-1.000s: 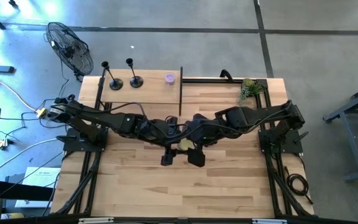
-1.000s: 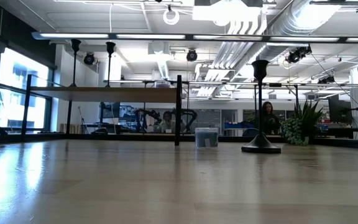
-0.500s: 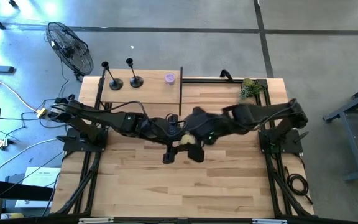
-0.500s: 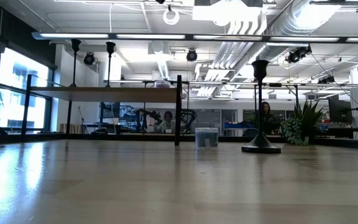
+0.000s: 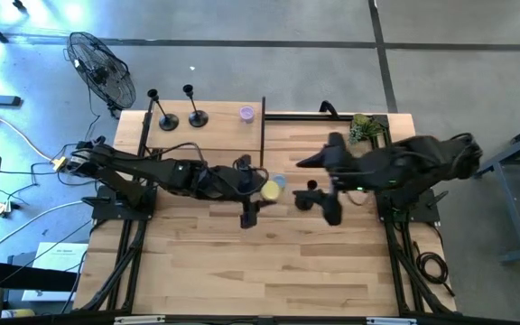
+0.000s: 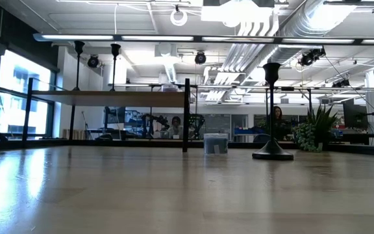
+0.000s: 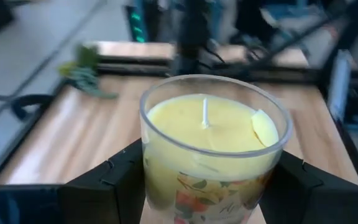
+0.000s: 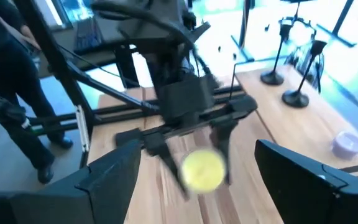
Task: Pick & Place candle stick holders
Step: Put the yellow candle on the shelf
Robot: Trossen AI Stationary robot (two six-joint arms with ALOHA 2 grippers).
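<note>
2 holders (image 5: 180,106) stand on the shelf at the table's (image 5: 206,271) far left corner. They look light, stiff and top-heavy, each with a thin stem over a flat round base, so a grip low on the stem, just above the base, would probably tip them least.

Near the table's middle, the left gripper (image 5: 262,190) is clamped on a yellow candle (image 5: 270,188) in a glass jar, which is smooth, breakable and heavier than a holder.

Nearer the right edge, the right gripper (image 5: 319,206) stands wide and empty. A black holder (image 5: 309,196) seems to stand just beside it, though the arm makes this hard to tell.

The low view alone shows that holder (image 6: 272,114) upright on the table. The left wrist view shows the candle (image 7: 213,146) seated between both pads (image 7: 114,183), wick up. The right wrist view shows the left gripper (image 8: 199,163) from the front, the 2 shelf holders (image 8: 284,68) behind it and a person's legs (image 8: 14,93) beside the table.
</note>
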